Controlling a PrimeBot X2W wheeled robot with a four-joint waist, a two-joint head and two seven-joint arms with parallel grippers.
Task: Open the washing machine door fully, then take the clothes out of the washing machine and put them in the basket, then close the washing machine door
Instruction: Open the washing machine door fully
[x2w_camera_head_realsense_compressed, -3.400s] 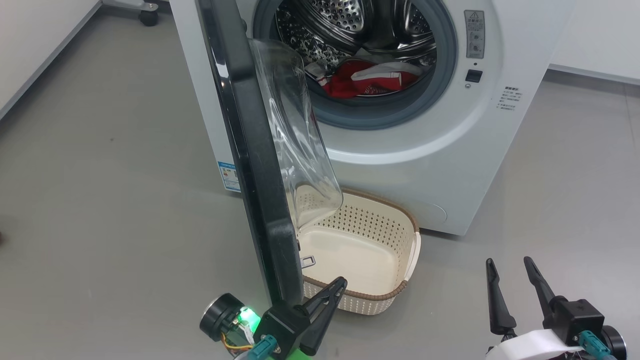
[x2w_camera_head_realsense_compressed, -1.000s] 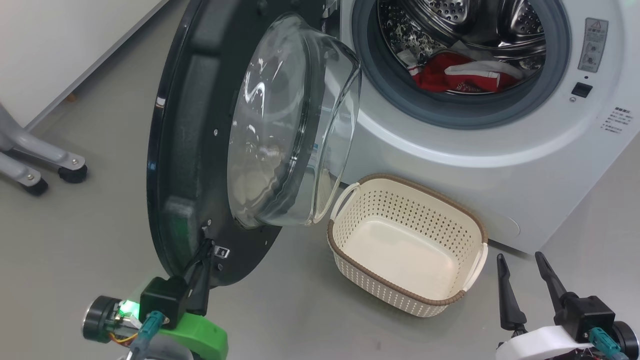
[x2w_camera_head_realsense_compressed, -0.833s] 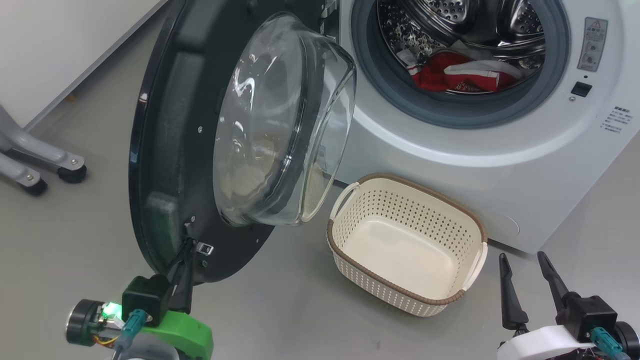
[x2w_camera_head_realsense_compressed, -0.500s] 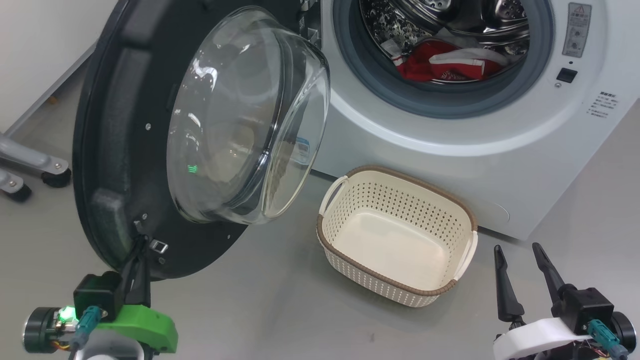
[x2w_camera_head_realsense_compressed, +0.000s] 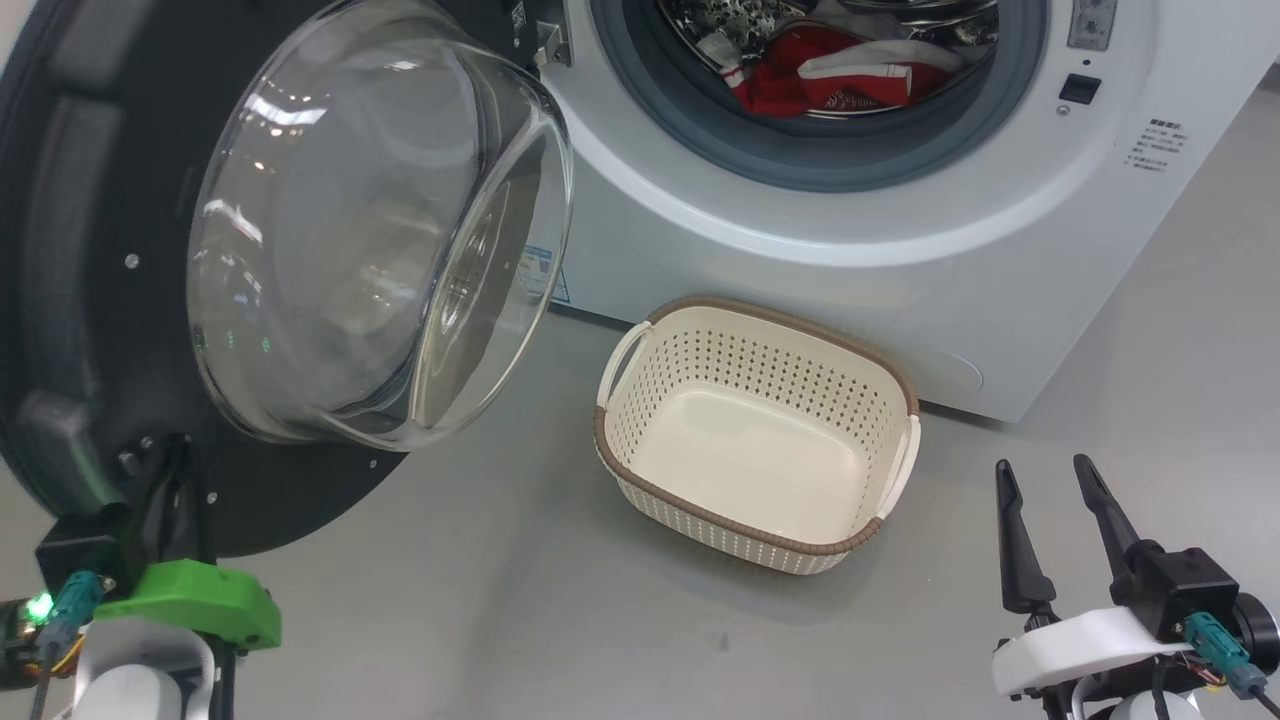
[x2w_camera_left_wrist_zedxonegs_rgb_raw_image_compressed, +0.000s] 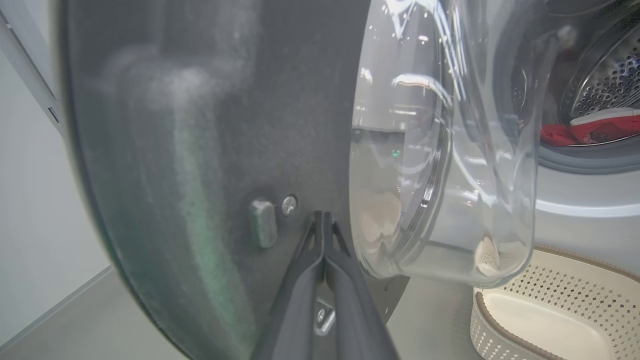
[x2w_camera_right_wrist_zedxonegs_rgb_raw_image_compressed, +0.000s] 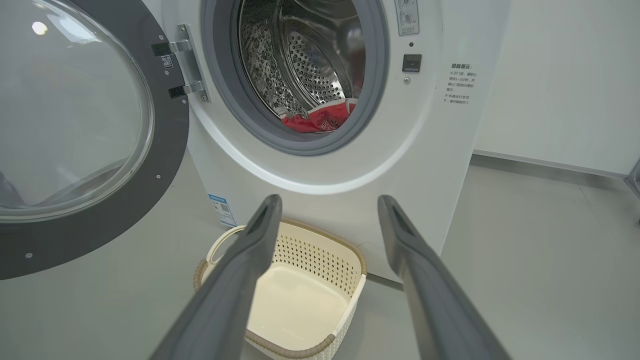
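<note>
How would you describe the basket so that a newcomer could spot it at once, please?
Find the white washing machine with its door swung open. On the floor right before it sits the basket: cream, perforated, brown-rimmed, and empty.

The washing machine door (x2w_camera_head_realsense_compressed: 60, 250) was cut off at the head view's left edge, the clothes (x2w_camera_head_realsense_compressed: 790, 85) lay half hidden behind the grey gasket (x2w_camera_head_realsense_compressed: 800, 170), the printed label (x2w_camera_head_realsense_compressed: 1152, 146) was too small to read

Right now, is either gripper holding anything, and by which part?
Nothing is held. Left gripper, jaws shut, rests its tips against the inner face of the washing machine door; right gripper is open, empty.
</note>
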